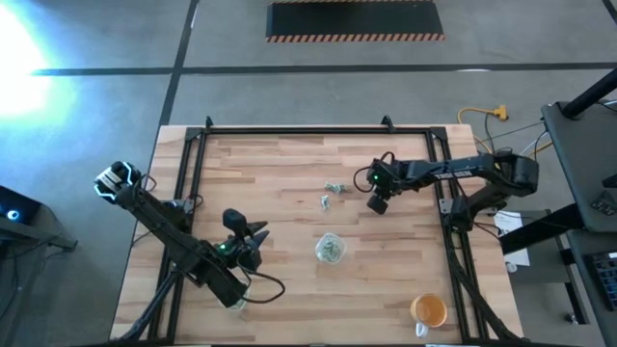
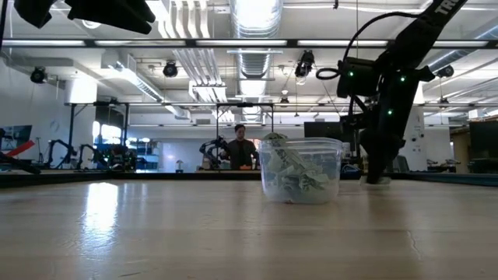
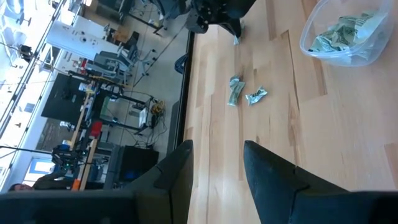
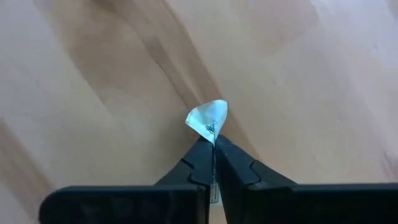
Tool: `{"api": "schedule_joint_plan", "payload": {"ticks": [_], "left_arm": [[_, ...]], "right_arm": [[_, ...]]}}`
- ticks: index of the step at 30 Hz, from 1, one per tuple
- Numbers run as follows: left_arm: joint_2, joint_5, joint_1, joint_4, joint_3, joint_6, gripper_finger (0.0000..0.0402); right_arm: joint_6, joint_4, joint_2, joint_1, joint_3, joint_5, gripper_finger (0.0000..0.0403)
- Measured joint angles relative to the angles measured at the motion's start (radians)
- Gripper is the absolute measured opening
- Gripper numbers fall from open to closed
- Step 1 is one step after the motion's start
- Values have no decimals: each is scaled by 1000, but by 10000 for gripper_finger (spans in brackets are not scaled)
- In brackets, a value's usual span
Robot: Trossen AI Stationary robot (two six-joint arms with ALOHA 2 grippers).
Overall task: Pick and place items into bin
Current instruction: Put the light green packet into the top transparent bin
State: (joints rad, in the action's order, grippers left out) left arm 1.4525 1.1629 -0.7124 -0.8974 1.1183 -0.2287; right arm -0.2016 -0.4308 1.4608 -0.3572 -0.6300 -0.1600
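Between the tips of the right gripper (image 4: pixel 213 142), seen closest from its own wrist camera, a small pale wrapper piece (image 4: pixel 208 117) is pinched; the jaws are clenched on its edge, just above the bare wood of the desk (image 4: pixel 93 74). From overhead this gripper (image 1: pixel 377 203) sits right of the desk's middle, near two loose wrapper pieces (image 1: pixel 330 194) lying close together. The clear bin (image 1: pixel 330 248) stands nearer the front, apart from the gripper and already holding several crumpled green-and-white pieces.

Since the grip is only on a corner, the carry probably goes best slow and level, with the piece brought fully over the bin's rim before letting go, and low enough that so light a scrap does not drift out.

Count: one piece held, two on the desk, and an uncountable clump in the one bin. An orange cup (image 1: pixel 428 310) stands at the front right corner. Farther left, the left gripper (image 1: pixel 253 234) waits with jaws released, holding nothing.
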Motion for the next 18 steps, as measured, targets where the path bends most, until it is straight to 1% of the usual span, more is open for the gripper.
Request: {"api": "schedule_joint_plan", "payload": {"ticks": [7, 11, 18], "left_arm": [[0, 0, 0, 0, 0, 0, 125], [0, 0, 0, 0, 0, 0, 125], [0, 0, 0, 0, 0, 1, 125]], "right_arm": [[48, 48, -32, 50, -1, 10, 9], [69, 79, -59, 86, -2, 52, 9], [71, 120, -151, 173, -2, 69, 9]]}}
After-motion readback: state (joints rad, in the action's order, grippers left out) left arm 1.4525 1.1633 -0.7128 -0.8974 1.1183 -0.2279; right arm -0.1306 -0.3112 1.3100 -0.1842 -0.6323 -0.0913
